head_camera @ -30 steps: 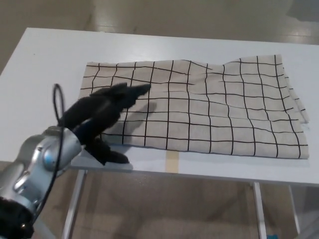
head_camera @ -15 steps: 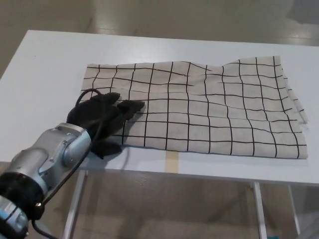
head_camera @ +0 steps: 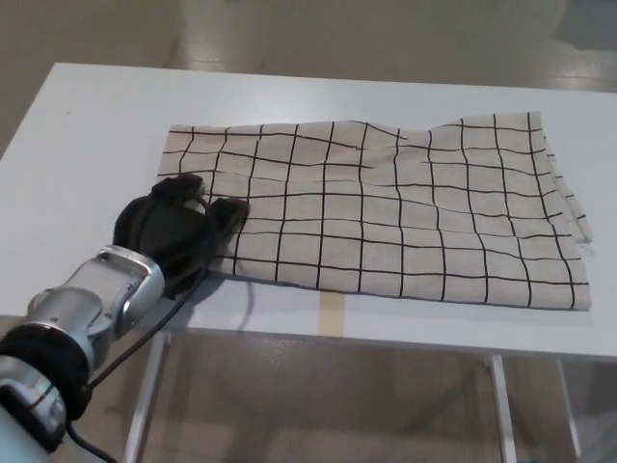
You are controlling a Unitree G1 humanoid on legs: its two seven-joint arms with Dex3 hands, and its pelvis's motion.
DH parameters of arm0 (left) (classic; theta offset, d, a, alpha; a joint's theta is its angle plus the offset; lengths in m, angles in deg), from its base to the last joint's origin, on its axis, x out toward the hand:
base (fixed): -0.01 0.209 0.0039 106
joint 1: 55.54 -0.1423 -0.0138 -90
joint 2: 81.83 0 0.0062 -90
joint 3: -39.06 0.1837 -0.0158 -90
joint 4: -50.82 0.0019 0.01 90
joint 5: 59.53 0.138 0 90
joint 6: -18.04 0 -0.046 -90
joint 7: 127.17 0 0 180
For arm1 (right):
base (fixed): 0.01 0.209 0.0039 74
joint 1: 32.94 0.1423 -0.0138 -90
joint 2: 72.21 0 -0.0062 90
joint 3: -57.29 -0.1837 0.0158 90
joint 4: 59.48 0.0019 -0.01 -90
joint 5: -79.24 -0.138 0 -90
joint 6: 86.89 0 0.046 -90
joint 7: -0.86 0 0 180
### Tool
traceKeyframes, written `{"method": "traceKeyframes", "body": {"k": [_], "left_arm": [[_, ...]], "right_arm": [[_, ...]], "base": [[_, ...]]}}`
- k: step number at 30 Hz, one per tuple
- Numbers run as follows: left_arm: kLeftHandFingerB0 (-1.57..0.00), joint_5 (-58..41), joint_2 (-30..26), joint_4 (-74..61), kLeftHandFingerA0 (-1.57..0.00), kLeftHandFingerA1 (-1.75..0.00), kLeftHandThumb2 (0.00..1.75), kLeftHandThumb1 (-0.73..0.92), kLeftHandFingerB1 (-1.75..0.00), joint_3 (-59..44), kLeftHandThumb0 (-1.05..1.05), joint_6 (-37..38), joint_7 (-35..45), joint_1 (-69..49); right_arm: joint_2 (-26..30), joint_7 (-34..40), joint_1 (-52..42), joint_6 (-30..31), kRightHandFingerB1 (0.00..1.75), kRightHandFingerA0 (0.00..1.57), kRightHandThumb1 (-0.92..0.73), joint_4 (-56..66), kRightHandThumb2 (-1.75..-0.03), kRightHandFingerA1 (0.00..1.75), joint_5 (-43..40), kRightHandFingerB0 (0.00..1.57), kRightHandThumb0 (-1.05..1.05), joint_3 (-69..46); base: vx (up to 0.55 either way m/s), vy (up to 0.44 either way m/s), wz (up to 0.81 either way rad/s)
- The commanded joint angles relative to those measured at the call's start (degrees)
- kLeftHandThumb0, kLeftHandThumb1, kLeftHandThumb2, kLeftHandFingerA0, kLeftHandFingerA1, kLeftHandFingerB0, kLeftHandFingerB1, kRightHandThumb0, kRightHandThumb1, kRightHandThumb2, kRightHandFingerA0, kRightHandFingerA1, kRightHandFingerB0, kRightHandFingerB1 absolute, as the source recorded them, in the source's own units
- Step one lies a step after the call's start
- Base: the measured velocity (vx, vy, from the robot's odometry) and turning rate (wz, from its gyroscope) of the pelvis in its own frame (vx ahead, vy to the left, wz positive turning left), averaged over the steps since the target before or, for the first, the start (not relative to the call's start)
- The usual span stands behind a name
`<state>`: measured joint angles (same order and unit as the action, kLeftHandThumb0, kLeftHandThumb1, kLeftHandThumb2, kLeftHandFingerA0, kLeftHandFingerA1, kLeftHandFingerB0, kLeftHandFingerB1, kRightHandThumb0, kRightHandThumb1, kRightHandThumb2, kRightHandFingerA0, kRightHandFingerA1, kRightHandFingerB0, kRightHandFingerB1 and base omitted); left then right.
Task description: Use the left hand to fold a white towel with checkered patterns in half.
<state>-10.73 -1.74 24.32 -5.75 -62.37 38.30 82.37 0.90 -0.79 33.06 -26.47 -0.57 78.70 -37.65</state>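
Towel (head_camera: pixel 386 207), white with a black checkered grid, lies spread across the white table (head_camera: pixel 87 145), and the robot's left hand (head_camera: pixel 178 230) sits on its near left corner. The hand is black, its 2 thick fingers (head_camera: pixel 228 212) curled down onto the cloth at that corner; whether any fabric is actually pinched between the fingers and thumb cannot be told from this angle, since the back of the hand hides the contact. Behind the hand, a silver forearm (head_camera: pixel 92 299) runs down to the lower left edge of the picture, with a thin black cable (head_camera: pixel 227 304) looping out beside the wrist and crossing the table's front edge. From the corner under the hand, the towel stretches away to the right, covering most of the table's middle and right side. It lies mostly flat, with shallow ripples near the top middle and a slightly raised fold toward the upper right. Its right edge looks doubled or layered, with a small corner sticking out beyond the main outline. A strip of tan tape (head_camera: pixel 333 314) marks the table's front edge, just below the towel's near hem. Metal table legs (head_camera: pixel 145 395) and a beige floor (head_camera: pixel 337 405) show underneath.
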Motion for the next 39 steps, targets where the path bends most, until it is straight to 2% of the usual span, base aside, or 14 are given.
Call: {"method": "traceKeyframes", "body": {"k": [1, 2, 3, 4, 5, 6, 7, 9, 10, 11, 20, 21, 30, 39], "left_arm": [[-0.33, 2.9, 3.7, 7.6, -0.36, -0.32, 0.56, 0.53, -0.32, 1.8, -0.35, -5.2, -4.4, -4.6], [-0.52, 3.1, 5.5, 9.1, -0.56, -0.49, 0.57, 0.55, -0.48, 2.0, -0.35, -7.2, -7.6, -5.5], [-0.52, 3.1, 6.1, 9.7, -0.56, -0.49, 0.57, 0.55, -0.48, 2.0, -0.35, -7.8, -8.7, -5.7], [-0.64, 2.9, 7.4, 10.4, -0.67, -0.81, 0.57, 0.59, -0.79, 2.0, -0.34, -8.7, -9.8, -6.3], [-0.74, 2.5, 8.0, 10.6, -0.71, -1.0, 0.83, 0.46, -0.95, 1.8, -0.39, -9.0, -10.2, -7.0], [-0.73, 1.8, 9.0, 10.9, -0.64, -1.54, 0.59, 0.58, -1.36, 1.3, -0.37, -9.2, -11.0, -7.9], [-0.87, 1.0, 10.1, 11.1, -0.65, -1.65, 0.56, 0.6, -1.25, 0.7, -0.34, -9.0, -11.7, -8.7], [-0.87, 0.6, 10.5, 11.3, -0.65, -1.65, 0.56, 0.6, -1.25, 0.4, -0.34, -8.9, -12.1, -9.1], [-0.64, -0.1, 11.0, 11.4, -0.7, -1.75, 0.54, 0.61, -1.71, -0.3, -0.27, -8.4, -11.9, -9.4], [-0.57, -0.8, 11.2, 11.2, -0.69, -1.75, 0.53, 0.62, -1.71, -0.9, -0.23, -7.3, -12.0, -9.8], [-0.56, -3.5, 6.8, 10.1, -0.67, -1.75, 0.52, 0.64, -1.68, -5.4, -0.19, -1.2, -14.0, -10.5], [-0.51, -4.0, 5.2, 10.1, -0.69, -1.75, 0.57, 0.64, -1.74, -6.2, -0.19, -0.1, -14.4, -10.5], [-0.54, -8.1, -9.2, 8.2, -0.73, -1.75, 0.54, 0.69, -1.75, -15.5, -0.23, 5.4, -17.1, -9.5], [-0.48, -8.3, -16.5, 9.4, -0.66, -1.75, 0.52, 0.66, -1.71, -18.6, -0.14, 8.2, -16.5, -4.7]], "right_arm": [[0.0, -0.4, -1.9, -2.4, 0.41, 0.3, -0.79, -0.8, -0.63, 0.55, 0.0, 0.27, -0.35, 0.3], [0.0, -0.5, -2.1, -2.4, 0.42, 0.3, -0.78, -0.7, -0.63, 0.54, -0.1, 0.28, -0.35, 0.4], [0.0, -0.5, -2.1, -2.4, 0.42, 0.3, -0.78, -0.6, -0.63, 0.54, -0.1, 0.28, -0.35, 0.4], [0.1, -0.4, -2.3, -2.1, 0.42, 0.3, -0.78, -0.2, -0.63, 0.52, 0.2, 0.28, -0.35, 0.6], [0.1, -0.3, -2.9, -2.2, 0.42, 0.29, -0.78, 0.0, -0.63, 0.5, 0.4, 0.29, -0.35, 0.8], [0.2, -0.3, -3.5, -2.2, 0.43, 0.29, -0.78, 0.2, -0.63, 0.49, 0.6, 0.29, -0.35, 0.9], [0.3, -0.3, -3.7, -2.0, 0.42, 0.3, -0.78, 0.4, -0.63, 0.48, 0.6, 0.31, -0.35, 1.0], [0.3, -0.2, -4.0, -1.9, 0.42, 0.3, -0.78, 0.6, -0.63, 0.48, 0.5, 0.31, -0.35, 1.1], [0.3, -0.1, -4.1, -1.7, 0.42, 0.31, -0.78, 0.9, -0.63, 0.45, 0.6, 0.32, -0.35, 1.2], [0.4, 0.0, -4.4, -1.7, 0.43, 0.32, -0.78, 1.1, -0.63, 0.43, 0.8, 0.33, -0.35, 1.3], [1.2, -0.4, -4.9, -1.1, 0.43, 0.32, -0.78, 2.0, -0.63, 0.43, 0.8, 0.33, -0.35, 2.0], [1.4, -0.3, -4.9, -1.1, 0.43, 0.32, -0.77, 2.0, -0.63, 0.42, 0.9, 0.33, -0.35, 2.0], [1.9, -0.5, -3.5, -2.0, 0.43, 0.35, -0.78, -0.6, -0.63, 0.47, 0.2, 0.33, -0.35, 1.7], [1.3, -1.1, -4.8, -1.0, 0.43, 0.34, -0.77, 0.6, -0.63, 0.48, -0.9, 0.33, -0.33, 1.6]], "base": [[0.0, 0.0, 0.0], [0.0, 0.0, 0.0], [0.0, 0.0, 0.0], [0.0, 0.0, 0.0], [0.0, 0.0, 0.0], [0.0, 0.0, 0.0], [0.0, 0.0, 0.0], [0.0, 0.0, 0.0], [0.0, 0.0, 0.0], [0.0, 0.0, 0.0], [0.0, 0.0, 0.0], [0.0, 0.0, 0.0], [0.0, 0.0, 0.0], [0.0, 0.0, 0.0]]}}
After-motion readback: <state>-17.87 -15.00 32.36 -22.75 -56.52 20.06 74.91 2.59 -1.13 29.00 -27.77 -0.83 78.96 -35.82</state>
